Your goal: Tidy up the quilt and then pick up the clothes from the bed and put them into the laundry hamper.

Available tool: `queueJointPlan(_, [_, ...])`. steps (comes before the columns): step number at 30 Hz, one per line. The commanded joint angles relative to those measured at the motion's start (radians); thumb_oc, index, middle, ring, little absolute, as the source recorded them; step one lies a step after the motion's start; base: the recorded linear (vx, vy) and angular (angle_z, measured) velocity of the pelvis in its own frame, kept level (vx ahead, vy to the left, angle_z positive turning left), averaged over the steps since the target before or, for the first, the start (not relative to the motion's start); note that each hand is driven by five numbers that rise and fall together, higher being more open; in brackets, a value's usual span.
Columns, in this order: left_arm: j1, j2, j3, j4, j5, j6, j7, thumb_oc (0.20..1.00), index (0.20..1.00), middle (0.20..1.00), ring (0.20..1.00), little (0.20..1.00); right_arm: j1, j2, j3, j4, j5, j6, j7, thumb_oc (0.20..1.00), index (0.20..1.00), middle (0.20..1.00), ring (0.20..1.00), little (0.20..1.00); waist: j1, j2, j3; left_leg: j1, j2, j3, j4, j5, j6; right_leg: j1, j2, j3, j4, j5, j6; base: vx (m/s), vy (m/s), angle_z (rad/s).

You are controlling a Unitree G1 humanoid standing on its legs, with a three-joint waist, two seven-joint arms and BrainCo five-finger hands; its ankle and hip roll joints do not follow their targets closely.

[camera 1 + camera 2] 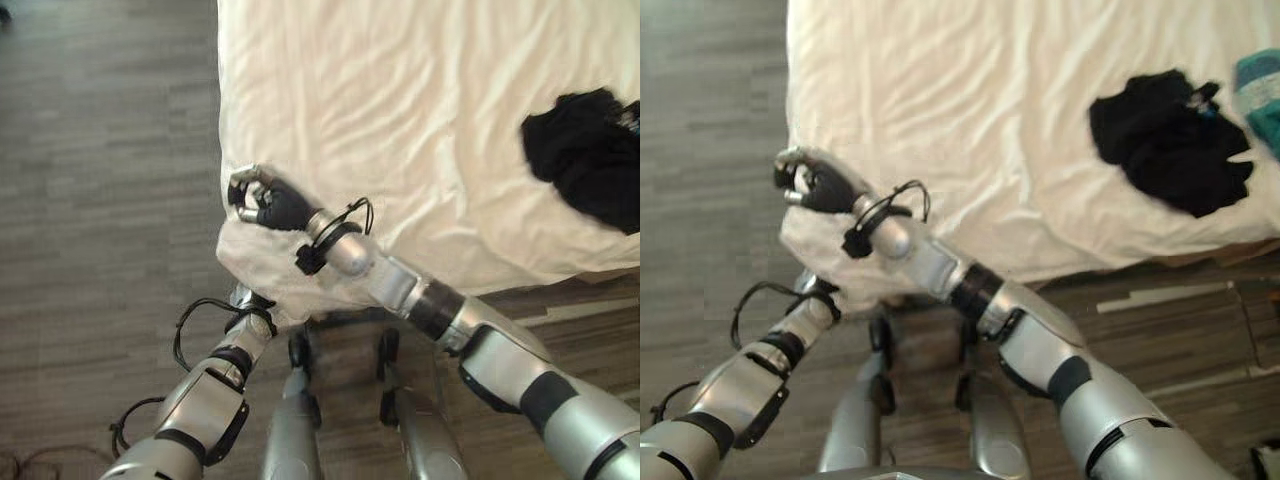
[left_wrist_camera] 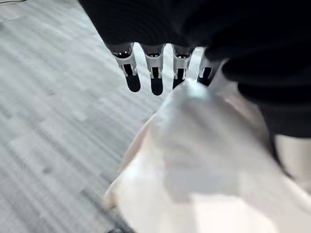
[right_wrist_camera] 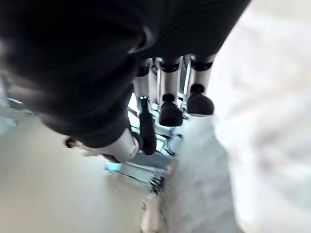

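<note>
A white quilt (image 1: 420,120) covers the bed. Its near left corner (image 1: 250,255) hangs over the edge. My right hand (image 1: 262,200) moves over that corner with its fingers curled round nothing. My left hand (image 1: 247,300) is just below, at the hanging edge of the same corner. In the left wrist view a peak of the quilt (image 2: 204,155) rises into the hand, and its fingers (image 2: 154,73) are open and straight. A heap of black clothes (image 1: 1170,140) lies on the quilt at the right, well away from both hands.
Grey wood floor (image 1: 100,200) runs along the bed's left side and in front of it. A teal piece of cloth (image 1: 1262,85) lies at the right edge, beside the black clothes. The bed's near edge (image 1: 1140,250) runs across to the right.
</note>
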Motion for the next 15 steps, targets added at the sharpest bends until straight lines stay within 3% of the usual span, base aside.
queueJointPlan(1, [0.018,0.005,0.001,0.034,-0.084,-0.03,0.056,1.0,1.0,1.0,1.0,1.0,0.003,0.078,-0.037,0.098,0.049,-0.053,0.009,0.2,0.2,0.2,0.2,0.2,0.033,-0.028,0.006,-0.003,0.04,-0.028,0.073,-0.065,-0.056,-0.029,-0.14,0.038,0.145,-0.164,0.065,-0.1,-0.052,0.26])
queueJointPlan(5, [0.097,0.019,0.038,0.018,-0.111,-0.04,0.068,1.0,1.0,1.0,1.0,1.0,0.14,0.131,0.059,0.214,0.027,-0.031,0.076,0.2,0.2,0.2,0.2,0.2,0.056,-0.021,0.028,0.009,0.037,-0.043,0.096,-0.087,-0.05,-0.007,-0.145,0.035,0.157,-0.183,0.058,-0.03,-0.021,0.04])
queueJointPlan(10, [0.266,0.031,0.101,-0.012,-0.127,-0.053,0.047,1.0,1.0,1.0,1.0,1.0,0.344,0.084,0.164,0.185,0.016,-0.013,0.188,0.2,0.2,0.2,0.2,0.2,0.079,-0.016,0.037,0.112,0.027,-0.035,0.067,-0.111,-0.028,0.102,-0.149,0.038,0.122,-0.189,0.052,0.02,0.007,0.01])
queueJointPlan(11, [0.333,0.029,0.129,-0.025,-0.118,-0.053,0.035,1.0,1.0,1.0,1.0,1.0,0.395,0.009,0.167,0.045,0.062,-0.027,0.23,0.2,0.2,0.2,0.2,0.2,0.079,-0.018,0.027,0.171,0.024,-0.027,0.051,-0.121,-0.023,0.163,-0.148,0.04,0.093,-0.192,0.052,0.06,0.018,0.0])
queueJointPlan(12, [0.333,0.028,0.129,-0.026,-0.118,-0.053,0.035,1.0,1.0,1.0,1.0,1.0,0.396,0.007,0.167,0.043,0.062,-0.026,0.231,0.2,0.2,0.2,0.2,0.2,0.079,-0.018,0.026,0.17,0.023,-0.027,0.048,-0.118,-0.022,0.162,-0.148,0.04,0.09,-0.189,0.052,0.09,0.023,0.01])
queueJointPlan(13, [0.373,0.032,0.144,-0.032,-0.108,-0.052,0.033,1.0,1.0,1.0,1.0,1.0,0.421,-0.04,0.149,-0.079,0.112,-0.036,0.248,0.2,0.2,0.2,0.2,0.2,0.072,-0.02,0.017,0.2,0.023,-0.019,0.037,-0.119,-0.022,0.189,-0.144,0.041,0.074,-0.187,0.052,0.11,0.01,-0.02])
queueJointPlan(14, [0.437,0.043,0.171,-0.042,-0.082,-0.05,0.017,1.0,1.0,1.0,1.0,1.0,0.449,-0.147,0.095,-0.325,0.198,-0.07,0.278,0.2,0.2,0.2,0.2,0.2,0.055,-0.025,-0.002,0.25,0.021,-0.005,0.019,-0.124,-0.021,0.235,-0.135,0.044,0.047,-0.186,0.052,0.11,0.01,-0.07])
queueJointPlan(15, [0.437,0.043,0.17,-0.043,-0.082,-0.05,0.017,1.0,1.0,1.0,1.0,1.0,0.449,-0.15,0.095,-0.328,0.199,-0.068,0.278,0.2,0.2,0.2,0.2,0.2,0.055,-0.024,-0.003,0.248,0.021,-0.005,0.017,-0.121,-0.021,0.234,-0.135,0.044,0.045,-0.183,0.052,0.15,0.002,-0.07])
